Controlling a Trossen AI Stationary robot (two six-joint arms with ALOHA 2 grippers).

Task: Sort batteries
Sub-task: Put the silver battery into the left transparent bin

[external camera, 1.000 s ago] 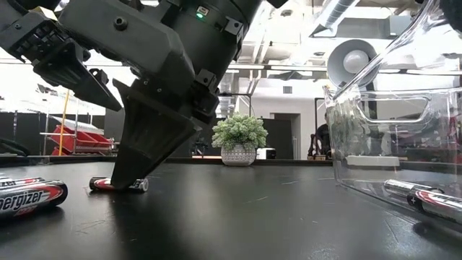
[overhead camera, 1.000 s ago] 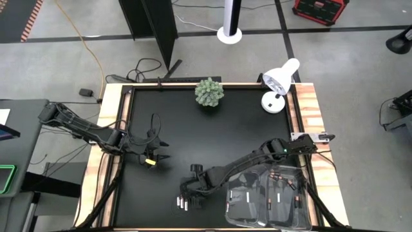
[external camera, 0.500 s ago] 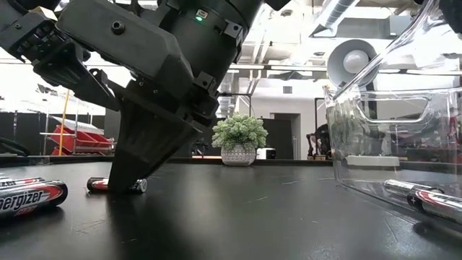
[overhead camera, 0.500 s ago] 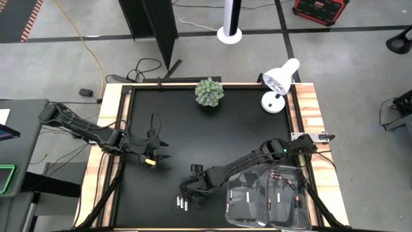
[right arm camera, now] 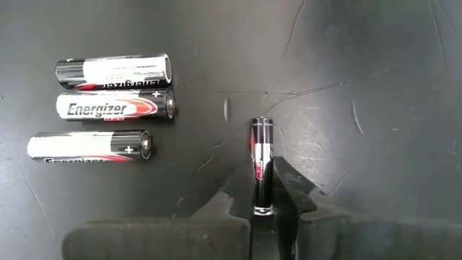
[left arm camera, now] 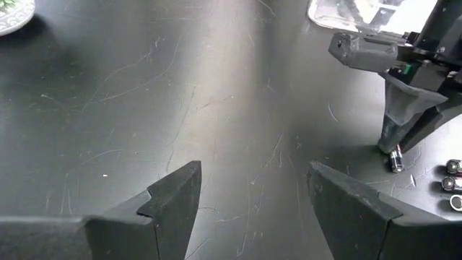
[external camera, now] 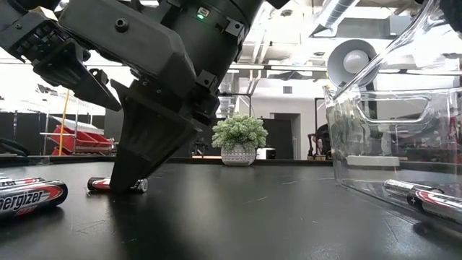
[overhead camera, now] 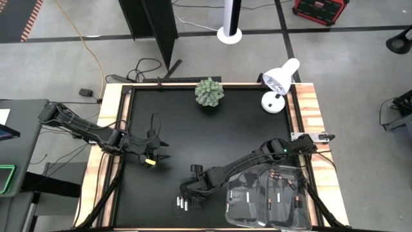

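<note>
Left tool (overhead camera: 156, 153) idling wide open near the bench's (overhead camera: 212, 129) left edge. Three batteries (right arm camera: 108, 107) lying side by side; further right, right tool (right arm camera: 274, 209) nearly closed on a lone battery (right arm camera: 262, 165), seemingly by one end only. Slim grip, could roll free.

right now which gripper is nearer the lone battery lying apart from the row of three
Right. The right gripper is down on the lone battery, its jaws astride one end. The left gripper waits with jaws open near the table's left edge, well away.
</note>
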